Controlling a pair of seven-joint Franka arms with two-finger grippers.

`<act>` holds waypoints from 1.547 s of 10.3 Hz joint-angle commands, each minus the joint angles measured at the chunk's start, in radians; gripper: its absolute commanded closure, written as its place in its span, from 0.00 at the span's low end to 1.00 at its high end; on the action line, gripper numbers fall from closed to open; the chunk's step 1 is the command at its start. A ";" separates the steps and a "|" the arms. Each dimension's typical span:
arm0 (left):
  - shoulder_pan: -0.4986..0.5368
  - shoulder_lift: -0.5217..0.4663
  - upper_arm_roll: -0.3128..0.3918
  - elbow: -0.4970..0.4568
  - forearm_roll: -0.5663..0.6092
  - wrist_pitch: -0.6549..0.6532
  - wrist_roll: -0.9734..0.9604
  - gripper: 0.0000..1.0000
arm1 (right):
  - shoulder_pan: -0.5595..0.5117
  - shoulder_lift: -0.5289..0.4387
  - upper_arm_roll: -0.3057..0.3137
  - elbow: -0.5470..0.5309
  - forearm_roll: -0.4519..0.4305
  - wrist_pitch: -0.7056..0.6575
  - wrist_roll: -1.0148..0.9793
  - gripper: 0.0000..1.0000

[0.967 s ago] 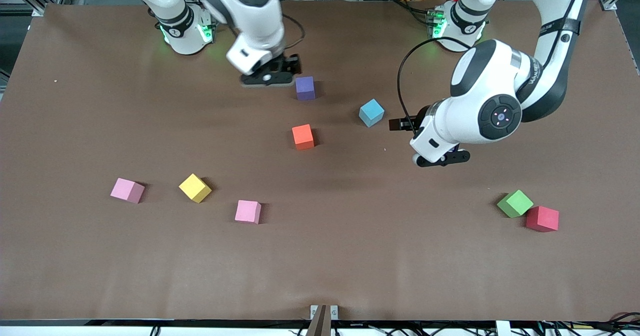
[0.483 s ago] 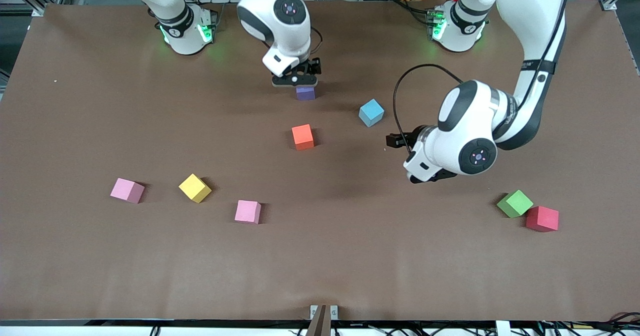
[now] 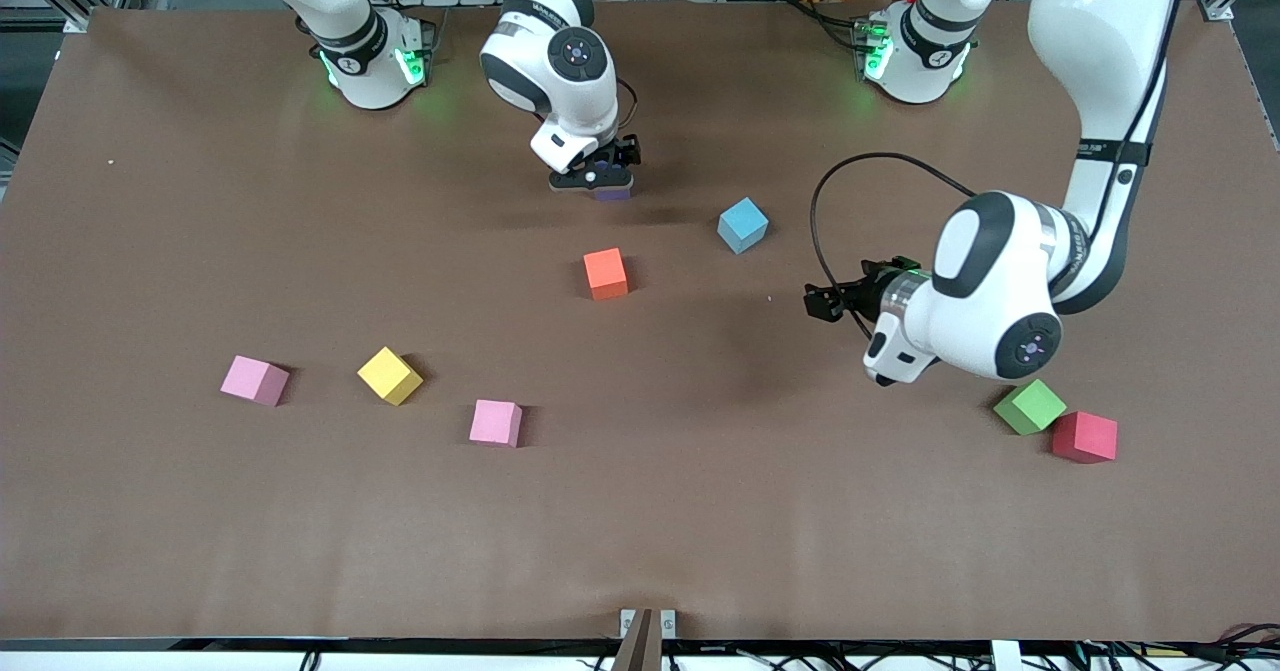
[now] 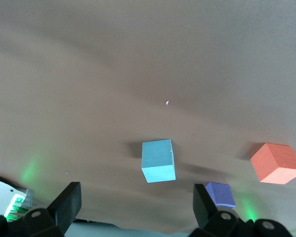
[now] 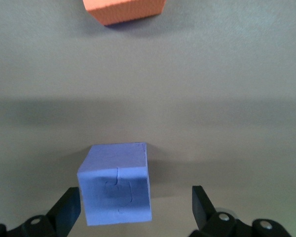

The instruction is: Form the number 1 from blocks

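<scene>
My right gripper [image 3: 594, 177] is over the purple block [image 3: 614, 192], which it mostly hides in the front view. In the right wrist view the right gripper [image 5: 135, 210] is open, and the purple block [image 5: 116, 190] sits below its fingers, nearer to one of them. The orange block [image 3: 606, 273] [image 5: 124, 10] and the light blue block [image 3: 743, 224] lie nearer the front camera. My left gripper [image 3: 882, 376] [image 4: 136, 207] hangs open and empty over bare table between the light blue block [image 4: 158, 160] and the green block [image 3: 1030, 406].
A red block [image 3: 1084, 436] touches the green one at the left arm's end. A yellow block [image 3: 390, 375] and two pink blocks [image 3: 255, 380] [image 3: 496, 422] lie toward the right arm's end, nearer the front camera. The brown table [image 3: 700, 511] is bare along its front.
My right gripper has swung over the purple block and come down toward it. My left arm has moved toward the green block and turned its hand.
</scene>
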 commanded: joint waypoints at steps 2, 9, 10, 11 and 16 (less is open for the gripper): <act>0.002 0.036 -0.002 -0.003 -0.040 -0.002 -0.035 0.00 | 0.034 0.040 0.001 0.004 -0.034 0.036 0.079 0.00; -0.033 0.075 -0.011 -0.044 -0.101 0.032 -0.035 0.00 | 0.061 0.089 0.000 0.002 -0.140 0.051 0.168 0.00; -0.036 0.076 -0.010 -0.060 -0.103 0.053 -0.036 0.00 | 0.061 0.090 -0.005 0.004 -0.141 0.068 0.170 0.00; -0.047 0.075 -0.011 -0.081 -0.101 0.082 -0.036 0.00 | 0.061 0.093 -0.010 0.005 -0.145 0.074 0.170 0.00; -0.079 0.076 -0.011 -0.112 -0.101 0.128 -0.093 0.00 | 0.051 0.101 -0.020 0.013 -0.175 0.091 0.218 1.00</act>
